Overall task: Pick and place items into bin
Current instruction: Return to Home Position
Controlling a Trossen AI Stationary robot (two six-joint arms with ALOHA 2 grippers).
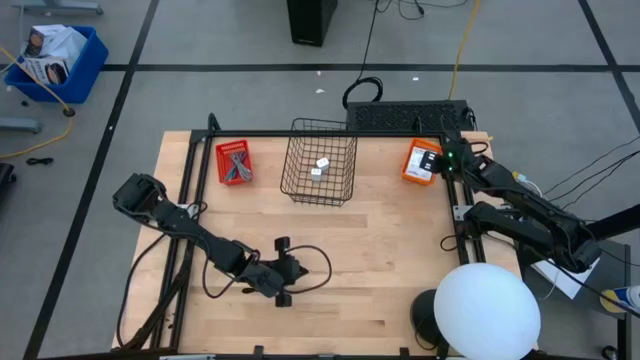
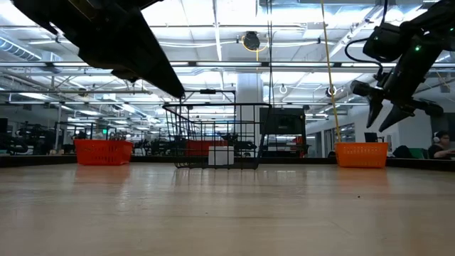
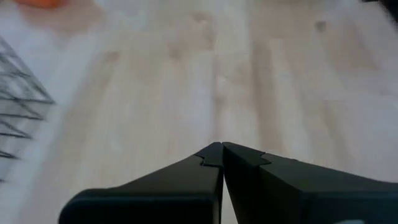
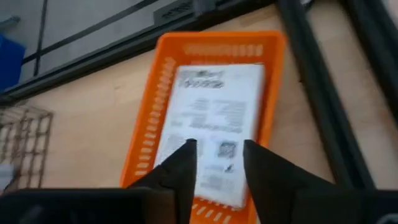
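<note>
The black wire bin (image 1: 320, 170) stands at the table's far middle with two small white cubes (image 1: 320, 167) on its floor; one cube (image 2: 220, 155) shows in the low view. An orange basket (image 4: 205, 112) at the far right holds a white printed packet (image 4: 214, 118), lying flat. My right gripper (image 4: 219, 149) hangs open above that packet, well clear of the basket (image 2: 361, 154). My left gripper (image 3: 222, 149) is shut over bare wood near the table's front middle (image 1: 298, 268), holding nothing.
A red basket (image 1: 234, 162) with thin items stands at the far left of the bin. A black frame rail (image 1: 330, 135) runs along the far edge and sides. A white dome (image 1: 488, 312) sits at the near right corner. Bare wood lies between bin and left gripper.
</note>
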